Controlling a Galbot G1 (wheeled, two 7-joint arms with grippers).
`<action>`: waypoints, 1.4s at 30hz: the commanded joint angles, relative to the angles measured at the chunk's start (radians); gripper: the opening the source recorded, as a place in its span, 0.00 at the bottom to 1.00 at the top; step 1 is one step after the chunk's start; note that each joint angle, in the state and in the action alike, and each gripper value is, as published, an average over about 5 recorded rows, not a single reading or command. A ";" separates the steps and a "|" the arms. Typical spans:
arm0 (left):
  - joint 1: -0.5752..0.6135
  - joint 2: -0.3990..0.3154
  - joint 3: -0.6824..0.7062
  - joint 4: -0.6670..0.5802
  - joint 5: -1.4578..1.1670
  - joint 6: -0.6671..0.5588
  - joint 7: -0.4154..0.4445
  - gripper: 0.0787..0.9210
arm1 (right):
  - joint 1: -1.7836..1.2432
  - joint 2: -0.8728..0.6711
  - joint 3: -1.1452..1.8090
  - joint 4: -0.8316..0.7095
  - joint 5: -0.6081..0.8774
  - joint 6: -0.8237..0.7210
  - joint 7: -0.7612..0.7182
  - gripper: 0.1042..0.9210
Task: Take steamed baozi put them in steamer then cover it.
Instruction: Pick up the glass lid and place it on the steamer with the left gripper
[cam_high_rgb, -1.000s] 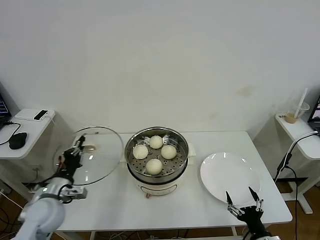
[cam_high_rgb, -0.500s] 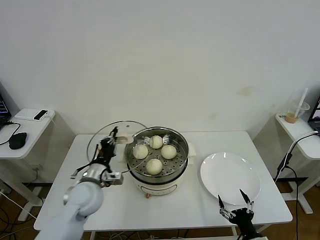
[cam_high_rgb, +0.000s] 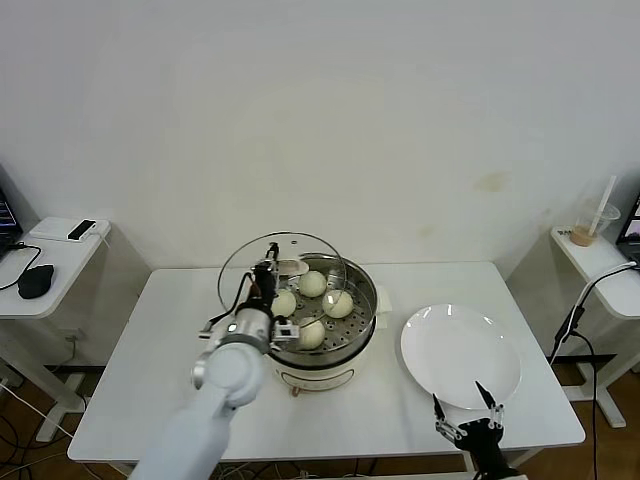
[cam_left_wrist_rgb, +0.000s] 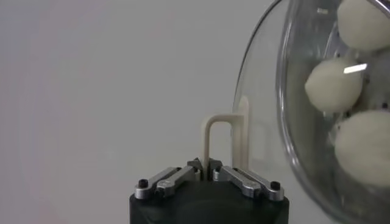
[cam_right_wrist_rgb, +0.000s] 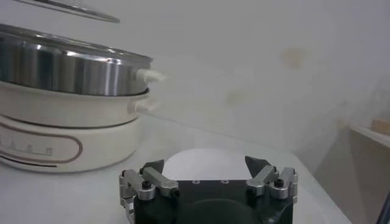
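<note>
1. Note the left gripper (cam_high_rgb: 268, 268): it is clamped on the handle of the cover (cam_high_rgb: 283, 272), which hangs tilted above the steamer (cam_high_rgb: 313, 313), offset toward your left.
2. Confirm all four baozi (cam_high_rgb: 310, 333) sit in the tray.
3. Expect a rim strike if you lower the cover off-centre (its tilt adds risk), shifting the steamer on the desk (cam_high_rgb: 170, 400).
4. Leave the right gripper (cam_high_rgb: 467, 424) idle, fingers spread, near the plate (cam_high_rgb: 460, 355).
</note>
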 joint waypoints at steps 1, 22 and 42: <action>-0.007 -0.153 0.048 0.041 0.143 0.016 0.045 0.07 | 0.002 0.001 -0.002 -0.010 -0.015 0.000 -0.001 0.88; 0.052 -0.184 0.036 0.092 0.197 -0.012 0.030 0.07 | 0.003 -0.002 -0.019 -0.022 -0.005 0.000 -0.003 0.88; 0.058 -0.199 0.018 0.104 0.168 -0.014 0.009 0.07 | -0.001 -0.006 -0.025 -0.025 -0.005 0.001 -0.009 0.88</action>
